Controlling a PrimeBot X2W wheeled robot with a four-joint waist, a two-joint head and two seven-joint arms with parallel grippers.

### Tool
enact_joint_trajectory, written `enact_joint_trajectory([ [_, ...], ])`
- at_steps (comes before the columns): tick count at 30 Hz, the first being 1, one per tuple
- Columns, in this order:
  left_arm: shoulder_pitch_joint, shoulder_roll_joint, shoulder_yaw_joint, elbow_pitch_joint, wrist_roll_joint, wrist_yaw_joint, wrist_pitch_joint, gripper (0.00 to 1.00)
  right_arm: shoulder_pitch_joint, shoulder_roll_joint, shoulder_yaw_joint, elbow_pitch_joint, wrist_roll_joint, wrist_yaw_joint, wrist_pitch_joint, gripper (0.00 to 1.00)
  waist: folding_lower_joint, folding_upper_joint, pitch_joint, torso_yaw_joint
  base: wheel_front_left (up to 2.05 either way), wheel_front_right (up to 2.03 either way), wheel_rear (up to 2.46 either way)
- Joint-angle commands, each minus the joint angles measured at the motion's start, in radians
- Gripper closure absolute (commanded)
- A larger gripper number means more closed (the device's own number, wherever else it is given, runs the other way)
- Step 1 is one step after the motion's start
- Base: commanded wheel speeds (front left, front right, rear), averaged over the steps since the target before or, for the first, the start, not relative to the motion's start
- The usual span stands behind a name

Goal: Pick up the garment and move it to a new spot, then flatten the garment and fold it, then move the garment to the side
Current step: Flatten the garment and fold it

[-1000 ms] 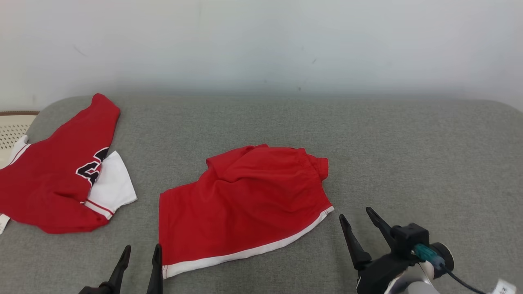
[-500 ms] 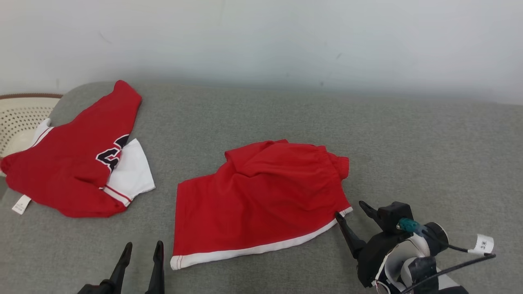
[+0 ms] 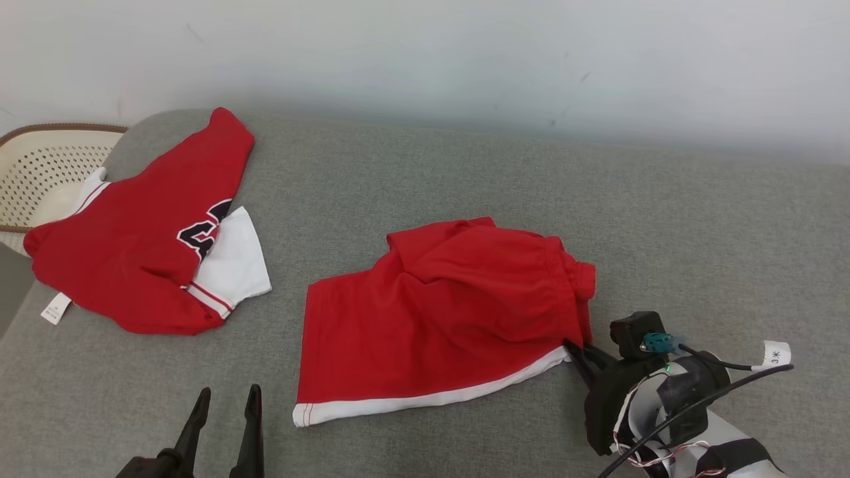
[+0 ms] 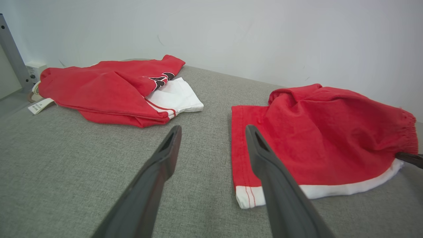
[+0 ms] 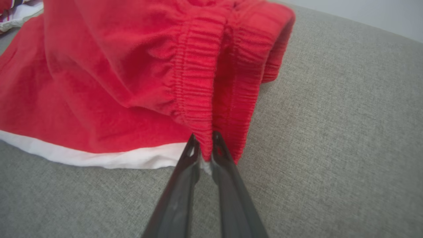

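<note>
The garment [image 3: 438,312] is a pair of red shorts with a white hem, lying partly folded on the grey cushion [image 3: 697,232]. In the right wrist view my right gripper [image 5: 203,140] is shut on the garment [image 5: 138,72], its fingertips pinching the gathered elastic waistband at the corner by the white hem. From the head view the same gripper [image 3: 576,348] sits at the garment's lower right corner. My left gripper [image 3: 226,397] stands open near the front edge, left of the garment's white hem corner [image 4: 246,198], touching nothing.
A red and white jersey [image 3: 146,239] with dark lettering lies at the left of the cushion, its tag hanging off. A cream perforated basket [image 3: 40,166] stands beyond the left end. A pale wall runs behind.
My right gripper moved in to the garment's lower right corner and closed on the waistband. The head camera turned, shifting the whole scene. The left gripper stayed open.
</note>
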Motion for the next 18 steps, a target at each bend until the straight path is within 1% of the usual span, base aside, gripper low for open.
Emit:
enact_joint_trajectory([
  [1,-0.006,-0.001,0.008,0.004,0.006,-0.006,-0.005,0.00,-0.012,-0.012,0.012,0.005,0.017,0.000,-0.006,1.00,-0.0001,-0.0001,-0.001,-0.004,0.00,0.00,0.00],
  [6,0.012,-0.004,0.017,0.009,0.005,-0.005,-0.005,0.00,-0.004,-0.027,0.029,-0.009,0.073,0.000,-0.046,1.00,-0.0001,-0.0001,-0.009,-0.026,0.00,0.00,0.00],
  [9,0.018,-0.004,0.016,0.010,0.005,-0.006,-0.005,0.00,0.013,-0.047,0.027,-0.032,0.104,0.000,-0.063,1.00,-0.0001,-0.0001,-0.010,-0.045,0.00,0.00,0.00],
  [14,0.025,-0.005,0.010,0.016,0.001,-0.005,-0.005,0.00,0.070,-0.073,0.035,-0.128,0.171,0.000,-0.043,1.00,-0.0001,-0.0001,-0.011,-0.075,0.00,0.00,0.00],
  [18,0.026,-0.005,0.008,0.020,-0.005,-0.001,-0.005,0.00,0.119,-0.124,0.020,-0.211,0.199,0.000,-0.028,1.00,-0.0001,-0.0001,-0.015,-0.094,0.00,0.00,0.00],
])
